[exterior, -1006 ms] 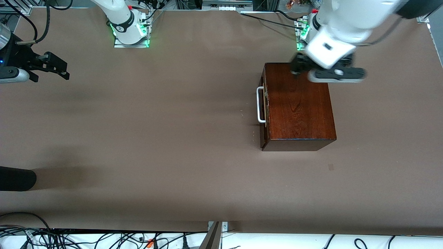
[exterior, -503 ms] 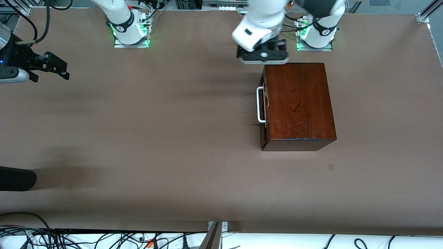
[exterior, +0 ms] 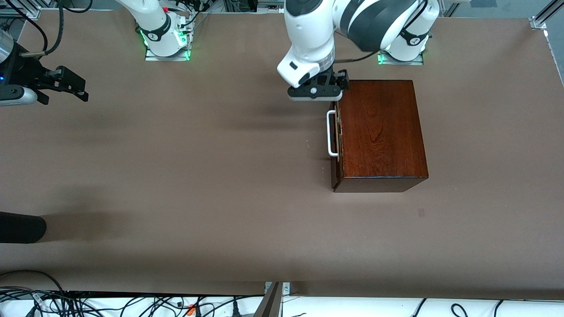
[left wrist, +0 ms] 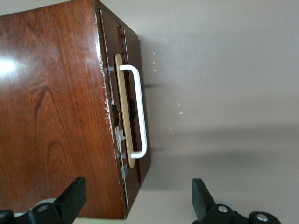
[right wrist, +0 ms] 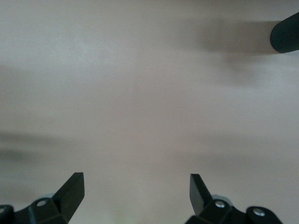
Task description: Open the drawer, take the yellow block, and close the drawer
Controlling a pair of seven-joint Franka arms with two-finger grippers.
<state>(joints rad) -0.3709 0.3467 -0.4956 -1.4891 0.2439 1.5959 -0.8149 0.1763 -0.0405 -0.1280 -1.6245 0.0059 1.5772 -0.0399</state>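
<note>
I'm seeing the drawer [exterior: 336,145] shut in the wooden box [exterior: 379,132] toward the left arm's end of the table, w/ its white handle [exterior: 330,134] running near-to-far along the front; yellow block not visible, presumably inside. I'm hovering the left gripper [exterior: 314,91] wide open over the box's farthest front corner, handle lying just nearer the camera, so it's the closer arm. Right gripper [exterior: 66,86] is waiting wide open, well apart.

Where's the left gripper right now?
The left gripper, fingers open, hovers over the wooden box's corner nearest the bases, just above the closed drawer's white handle.
</note>
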